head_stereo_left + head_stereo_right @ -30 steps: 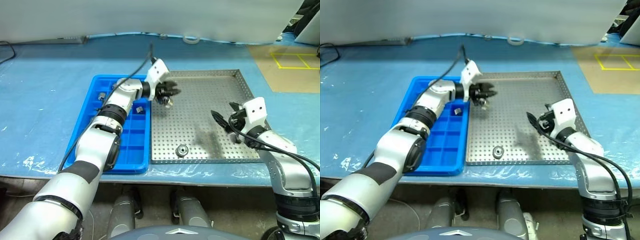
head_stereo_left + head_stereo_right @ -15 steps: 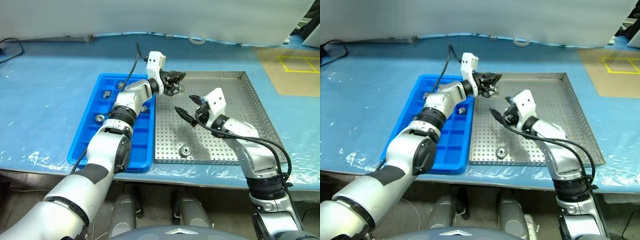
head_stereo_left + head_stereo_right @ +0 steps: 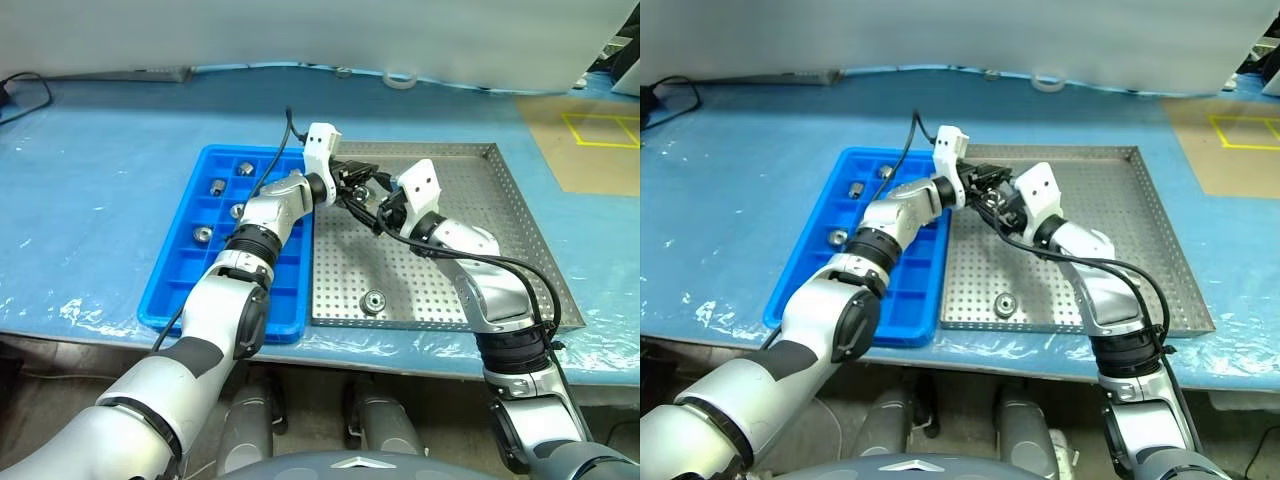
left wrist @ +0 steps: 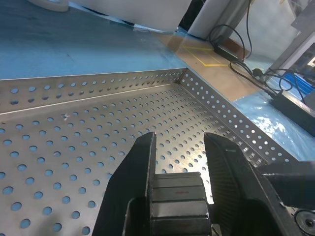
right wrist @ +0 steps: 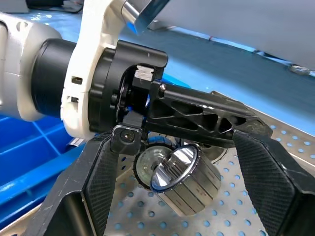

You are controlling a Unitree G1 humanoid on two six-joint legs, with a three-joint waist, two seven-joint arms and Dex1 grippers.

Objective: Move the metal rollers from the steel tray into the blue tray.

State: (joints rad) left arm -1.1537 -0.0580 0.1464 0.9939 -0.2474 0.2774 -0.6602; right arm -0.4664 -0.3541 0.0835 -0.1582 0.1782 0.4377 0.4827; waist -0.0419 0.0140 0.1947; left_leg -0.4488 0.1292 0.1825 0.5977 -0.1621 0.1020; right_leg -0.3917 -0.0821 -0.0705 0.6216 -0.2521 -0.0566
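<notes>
Since one second ago, right gripper (image 3: 362, 203) is swinging from the steel tray's (image 3: 520, 225) 4 o'clock side toward its 11 o'clock corner, meeting left gripper (image 3: 990, 186) there. Nearest, one metal roller (image 3: 373, 300) is lying on the steel tray's perforated floor at 6 o'clock; farther, left gripper is clamping a roller (image 5: 179, 178) between its fingers (image 4: 133, 182), with right gripper's fingers (image 5: 268, 179) standing wide apart on either side of it. At 9 o'clock, the blue tray (image 3: 172, 285) is holding several rollers (image 3: 202, 234) in its far compartments.
</notes>
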